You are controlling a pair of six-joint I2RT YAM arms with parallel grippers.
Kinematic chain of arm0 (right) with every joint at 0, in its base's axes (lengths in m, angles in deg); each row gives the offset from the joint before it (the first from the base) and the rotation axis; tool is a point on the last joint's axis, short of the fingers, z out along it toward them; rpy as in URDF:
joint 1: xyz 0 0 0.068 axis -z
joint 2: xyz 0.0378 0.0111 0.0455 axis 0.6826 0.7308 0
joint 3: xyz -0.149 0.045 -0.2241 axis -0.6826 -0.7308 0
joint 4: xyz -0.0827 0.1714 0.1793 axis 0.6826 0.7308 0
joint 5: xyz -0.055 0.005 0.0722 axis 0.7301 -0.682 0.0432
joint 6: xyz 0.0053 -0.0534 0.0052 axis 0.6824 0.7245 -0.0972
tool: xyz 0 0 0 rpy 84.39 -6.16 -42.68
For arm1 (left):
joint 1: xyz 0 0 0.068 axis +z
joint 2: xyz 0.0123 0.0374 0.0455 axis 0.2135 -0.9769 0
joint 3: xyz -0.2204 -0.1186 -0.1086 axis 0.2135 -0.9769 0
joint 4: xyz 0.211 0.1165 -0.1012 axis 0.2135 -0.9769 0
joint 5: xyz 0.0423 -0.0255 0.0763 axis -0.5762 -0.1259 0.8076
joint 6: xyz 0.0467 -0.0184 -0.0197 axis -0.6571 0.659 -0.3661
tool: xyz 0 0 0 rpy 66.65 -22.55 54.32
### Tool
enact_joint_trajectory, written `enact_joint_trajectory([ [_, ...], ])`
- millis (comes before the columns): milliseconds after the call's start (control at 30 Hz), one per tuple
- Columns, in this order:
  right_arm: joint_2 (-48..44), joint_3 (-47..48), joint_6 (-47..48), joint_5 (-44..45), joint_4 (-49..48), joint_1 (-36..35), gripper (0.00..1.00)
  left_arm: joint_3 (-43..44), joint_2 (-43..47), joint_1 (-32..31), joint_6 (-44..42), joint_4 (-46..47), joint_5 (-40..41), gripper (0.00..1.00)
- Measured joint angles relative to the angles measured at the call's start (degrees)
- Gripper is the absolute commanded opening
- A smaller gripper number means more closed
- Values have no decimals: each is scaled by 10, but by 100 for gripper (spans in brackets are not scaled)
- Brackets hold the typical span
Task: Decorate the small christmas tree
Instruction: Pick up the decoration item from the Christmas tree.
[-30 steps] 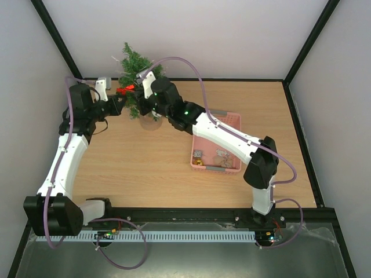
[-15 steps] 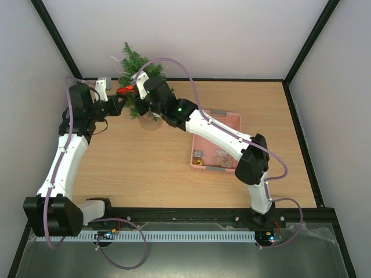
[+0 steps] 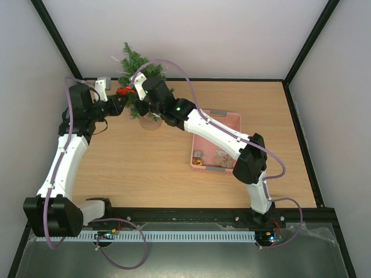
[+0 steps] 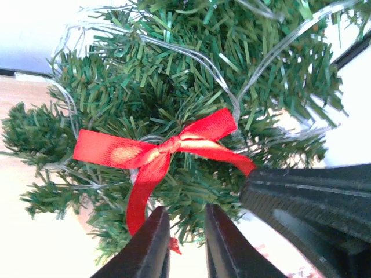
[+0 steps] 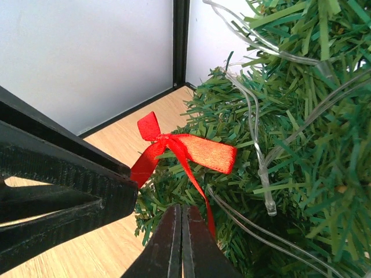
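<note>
right claw [image 5: 181,212] newly shut beside bow [image 5: 204,152]

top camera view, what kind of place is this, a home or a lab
Most likely a robot lab cell, not a home: a wooden table boxed in by plain white panels on a black frame, with a left arm and right arm bolted at its near edge.

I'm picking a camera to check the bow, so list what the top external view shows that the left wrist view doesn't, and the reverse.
Only top external: the whole pink basket, standing to the right of the tree. Only left wrist: the clear light wire threaded through the branches, and the bow's knot up close. Both: the small christmas tree, the red bow on it, and the left gripper close by.
</note>
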Motion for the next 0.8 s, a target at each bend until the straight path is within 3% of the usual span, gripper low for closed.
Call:
enact_joint_trajectory([
  [67, 0, 0, 5, 0, 2, 0, 2, 1, 1, 0, -2, -3, 7, 40],
  [333, -23, -32, 17, -17, -5, 0, 2, 87, 14, 0, 0, -70, 91, 39],
  [467, -37, -57, 15, -21, -10, 0, 2, 101, 38, 2, 16, -70, 88, 37],
  [667, -46, -83, 9, -24, -25, 0, 2, 117, 21, 2, 25, -90, 70, 43],
  [800, -49, -94, 8, -24, -31, 0, 2, 122, 24, 2, 25, -107, 75, 35],
])
